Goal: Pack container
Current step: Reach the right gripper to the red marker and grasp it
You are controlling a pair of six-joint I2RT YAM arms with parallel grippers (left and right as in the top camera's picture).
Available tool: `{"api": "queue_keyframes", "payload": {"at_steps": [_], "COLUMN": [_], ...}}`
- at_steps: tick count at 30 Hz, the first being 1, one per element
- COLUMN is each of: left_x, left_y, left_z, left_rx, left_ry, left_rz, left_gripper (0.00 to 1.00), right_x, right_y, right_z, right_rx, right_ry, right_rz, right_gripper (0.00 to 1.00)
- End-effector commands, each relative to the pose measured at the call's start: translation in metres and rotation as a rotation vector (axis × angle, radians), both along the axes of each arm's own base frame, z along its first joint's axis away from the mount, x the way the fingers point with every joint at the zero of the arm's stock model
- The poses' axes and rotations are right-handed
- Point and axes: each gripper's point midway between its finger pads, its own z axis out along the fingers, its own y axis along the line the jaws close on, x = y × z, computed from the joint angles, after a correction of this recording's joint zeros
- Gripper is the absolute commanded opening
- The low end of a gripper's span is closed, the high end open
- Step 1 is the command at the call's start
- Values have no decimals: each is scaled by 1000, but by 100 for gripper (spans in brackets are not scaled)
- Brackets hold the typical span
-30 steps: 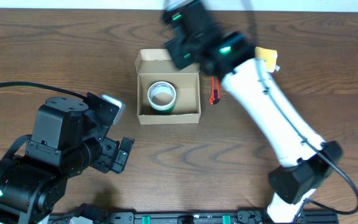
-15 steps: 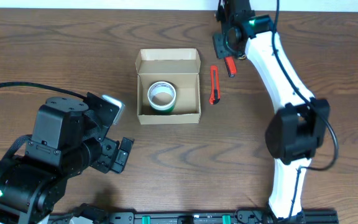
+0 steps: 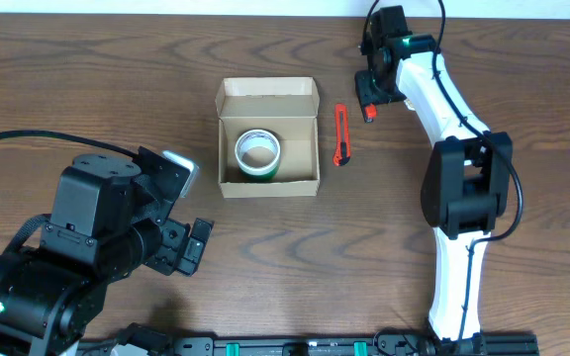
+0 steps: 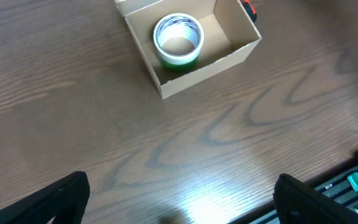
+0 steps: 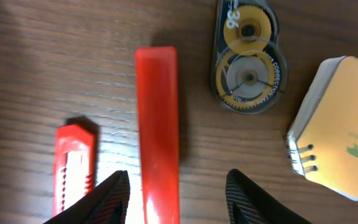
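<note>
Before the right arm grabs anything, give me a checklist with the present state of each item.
1. container open at the top: ok.
2. Free floor inside it beside the tape roll: ok.
3. right gripper jaws apart, nothing held: ok.
4. red bar centred between the jaws: not ok, it lies nearer one finger.
5. left gripper open and away from the container: ok.
6. What the red bar is: cannot tell.

Holds the left arm [image 3: 77, 247] raised high at the near left, the left pincer [image 4: 182, 205] spread wide with nothing between its fingers. Stretches the right arm [image 3: 453, 148] out to the far side, the right pincer [image 5: 179, 196] aimed downward, half parted, empty.
</note>
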Motion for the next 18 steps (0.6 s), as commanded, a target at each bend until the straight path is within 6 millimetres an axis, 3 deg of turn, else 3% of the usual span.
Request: {"api": "queue_keyframes", "payload": {"at_steps": [1,18], "left_x": [-1,-1], "left_y": [0,0], "left_z": [1,1], "left_rx": [7,7], "left_ry": [-5,-5], "left_rz": [-12,-12], "left_gripper": [95,95], "right_x": [-1,-7], "right_y": [-5,4], "right_z": [-17,-50], "right_rx": [-14,32], "right_ry": [27,93], "right_rz": [5,28], "right_gripper": [50,42]}}
